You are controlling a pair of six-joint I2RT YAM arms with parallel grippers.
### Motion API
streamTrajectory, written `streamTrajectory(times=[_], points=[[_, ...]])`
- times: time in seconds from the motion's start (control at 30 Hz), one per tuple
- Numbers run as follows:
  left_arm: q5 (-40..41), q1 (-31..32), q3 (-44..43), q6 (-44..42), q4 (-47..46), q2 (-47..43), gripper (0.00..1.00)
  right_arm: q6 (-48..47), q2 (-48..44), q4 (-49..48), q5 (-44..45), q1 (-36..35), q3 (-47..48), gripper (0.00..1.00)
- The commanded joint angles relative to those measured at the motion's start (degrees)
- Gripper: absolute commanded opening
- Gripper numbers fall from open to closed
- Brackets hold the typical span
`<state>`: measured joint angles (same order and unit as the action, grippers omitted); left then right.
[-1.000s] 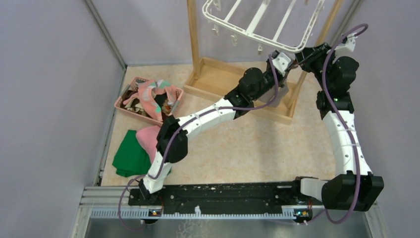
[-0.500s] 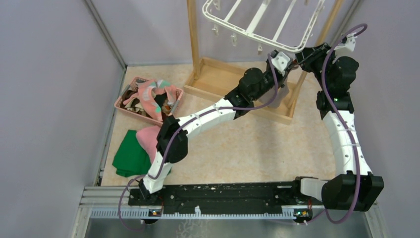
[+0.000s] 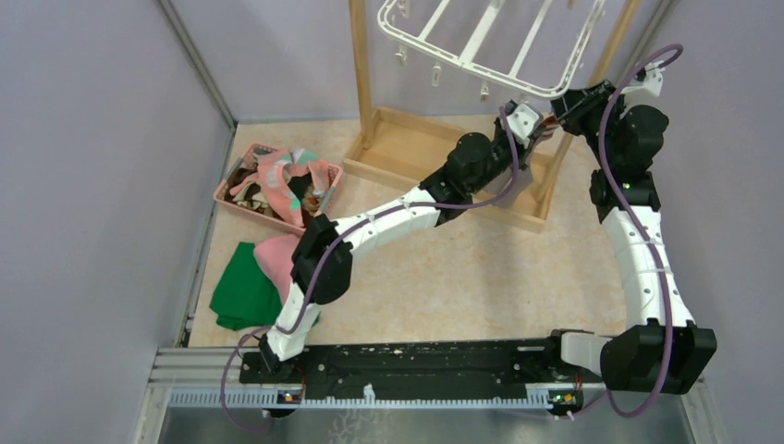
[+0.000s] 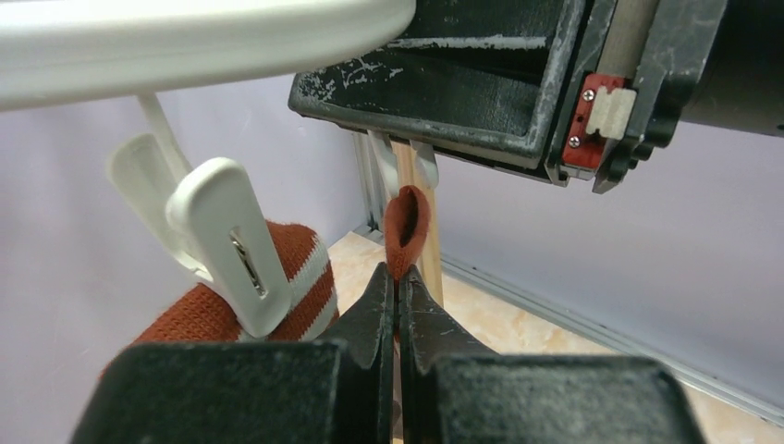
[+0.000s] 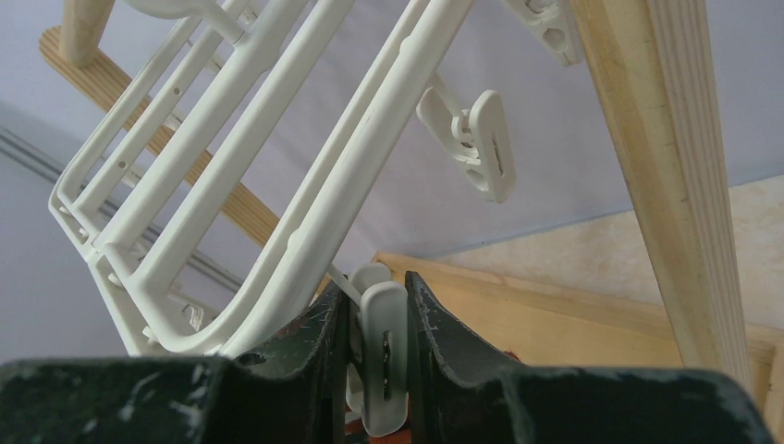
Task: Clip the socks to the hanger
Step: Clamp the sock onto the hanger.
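1. My left pincer [image 4: 398, 277] is clamped shut on a fold of the rust-red sock [image 4: 407, 227]. Its red-and-white striped cuff [image 4: 310, 277] shows lower left, right behind a dangling white clip [image 4: 226, 245].
2. My right pincer [image 5: 379, 296] is narrow, with the fingers squeezing a corner clip [image 5: 384, 370] that hangs from the rim of the white hanger [image 5: 277, 185].
3. In the top view both pincers meet at the hanger's near right corner, right next to the wooden stand [image 3: 362, 83] and well up off the table [image 3: 444, 277].
4. The other socks [image 3: 282, 176] are piled in a pink basket [image 3: 226, 194] at the left of the table. A green cloth [image 3: 242, 289] and a pink cloth [image 3: 277, 257] lie just beside it, on the side closer to the arms.
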<state>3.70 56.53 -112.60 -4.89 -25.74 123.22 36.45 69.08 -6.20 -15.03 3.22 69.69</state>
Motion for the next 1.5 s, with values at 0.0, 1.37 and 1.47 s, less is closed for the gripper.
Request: streamTrajectory(times=[0.0, 1.37, 1.47], points=[[1.0, 0.0, -0.6, 0.6, -3.3, -4.6, 0.0, -0.9, 0.0, -0.8, 0.1, -0.5, 1.5, 0.0], [0.2, 0.0, -5.8, 2.7, -3.9, -4.4, 0.0, -1.0, 0.4, -0.7, 0.0, -0.7, 1.8, 0.0], [-0.1, 0.0, -5.8, 2.9, -3.7, -4.3, 0.0, -1.0, 0.4, -0.8, -0.3, -0.8, 1.8, 0.0]])
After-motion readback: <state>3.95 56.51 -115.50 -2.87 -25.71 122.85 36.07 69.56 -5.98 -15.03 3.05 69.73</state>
